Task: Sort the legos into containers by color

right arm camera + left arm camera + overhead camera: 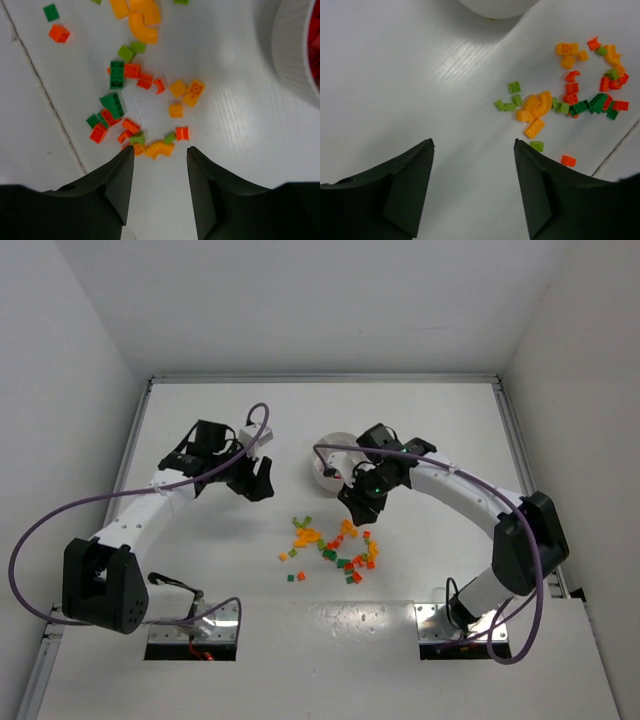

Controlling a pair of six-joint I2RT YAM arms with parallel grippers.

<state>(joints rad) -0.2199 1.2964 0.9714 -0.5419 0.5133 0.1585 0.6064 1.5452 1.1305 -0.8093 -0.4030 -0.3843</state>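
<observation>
Precision over speed: lower right gripper (160, 156), half-spread and empty, squarely around curved orange brick (159, 148) at edge of scattered legos (335, 548), pinch without catching green neighbour (170, 137), then lift toward white dish (326, 474) just beyond, with left gripper (473, 145), wide and empty, over bare table (395, 75) beside the pile.

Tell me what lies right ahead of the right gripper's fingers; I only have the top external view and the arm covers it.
Observer: An orange curved brick lies just beyond the right gripper, whose jaws stand open and empty.
Operator: Check inside the dish.
Observer: The white dish shows red pieces inside, at the right wrist view's edge.
Operator: Report the left gripper.
Observer: The left gripper is open, only table between its jaws; a light green brick lies just outside them.
</observation>
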